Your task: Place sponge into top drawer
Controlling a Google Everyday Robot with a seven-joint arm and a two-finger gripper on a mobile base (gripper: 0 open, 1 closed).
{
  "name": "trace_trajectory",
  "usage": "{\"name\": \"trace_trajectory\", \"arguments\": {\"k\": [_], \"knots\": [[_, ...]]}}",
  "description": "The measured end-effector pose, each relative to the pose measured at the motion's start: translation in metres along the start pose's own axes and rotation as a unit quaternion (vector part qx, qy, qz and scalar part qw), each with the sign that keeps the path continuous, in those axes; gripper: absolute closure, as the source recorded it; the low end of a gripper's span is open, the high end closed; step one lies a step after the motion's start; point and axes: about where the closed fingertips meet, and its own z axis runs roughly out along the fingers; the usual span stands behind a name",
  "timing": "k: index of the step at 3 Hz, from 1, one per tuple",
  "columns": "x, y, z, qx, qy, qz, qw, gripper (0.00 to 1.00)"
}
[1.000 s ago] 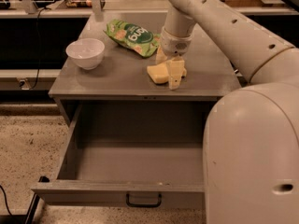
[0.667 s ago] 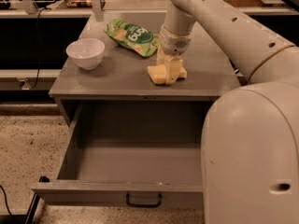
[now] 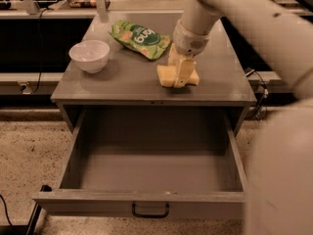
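Observation:
The pale yellow sponge (image 3: 165, 76) is held just above the grey cabinet top (image 3: 122, 82), right of centre near its front edge. My gripper (image 3: 182, 73) is down on the sponge from above and covers its middle, so yellow shows on both sides of it. The sponge has just left the cabinet top. The top drawer (image 3: 151, 173) is pulled wide open below. It is grey, shallow and bare inside, with a dark bar handle (image 3: 150, 211) at its front centre.
A white bowl (image 3: 89, 56) stands at the left of the cabinet top. A green snack bag (image 3: 140, 38) lies at the back, just behind the gripper. My white arm and body fill the right side. A speckled floor surrounds the cabinet.
My gripper has risen slightly and its jaws have drawn closer together. The sponge has moved up slightly too. The bowl, bag and drawer have not moved.

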Motion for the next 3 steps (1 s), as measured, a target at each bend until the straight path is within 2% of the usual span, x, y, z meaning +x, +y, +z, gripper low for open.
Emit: {"name": "trace_trajectory", "arguments": {"k": [1,2,3], "knots": [[-0.02,0.057,-0.063,0.064,-0.055,0.07,0.994,1.0],[-0.037,0.12,-0.099,0.105,-0.085,0.117,0.9838,1.0],[-0.006,0.155,-0.086,0.093,-0.069,0.153,0.9814,1.0]]}}
